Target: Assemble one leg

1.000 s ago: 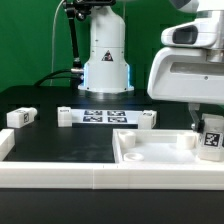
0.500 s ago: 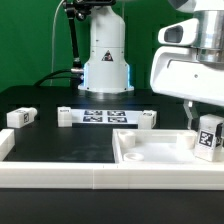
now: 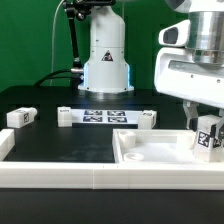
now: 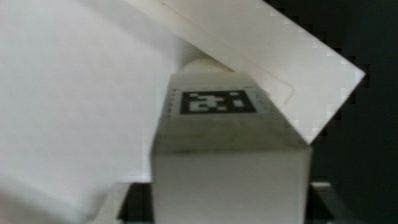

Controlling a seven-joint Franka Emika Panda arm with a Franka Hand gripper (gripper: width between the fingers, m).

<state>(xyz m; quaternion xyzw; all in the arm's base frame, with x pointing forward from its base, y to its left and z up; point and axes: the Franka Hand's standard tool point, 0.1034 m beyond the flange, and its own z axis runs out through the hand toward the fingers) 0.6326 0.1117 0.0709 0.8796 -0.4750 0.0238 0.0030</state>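
Leg (image 3: 208, 137) held over the rimmed panel's (image 3: 150, 158) corner at exterior view's right | likely light, stiff, smooth plastic; grip flat side faces, tag left clear | gripper (image 3: 203, 128) clenched on leg, tag (image 4: 215, 101) facing wrist camera | versus 0.5 s ago: arm slightly shifted, leg turned noticeably in place.

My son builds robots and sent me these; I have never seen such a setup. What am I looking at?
One picture is from a camera off to the side, the other from a camera on the robot's wrist. The big white machine at the back is the arm's base. Its gripper holds a small white leg with a black-and-white tag above a large white panel. The wrist view shows that leg close up between the jaws. On the black table lie three other small blocks and the marker board.
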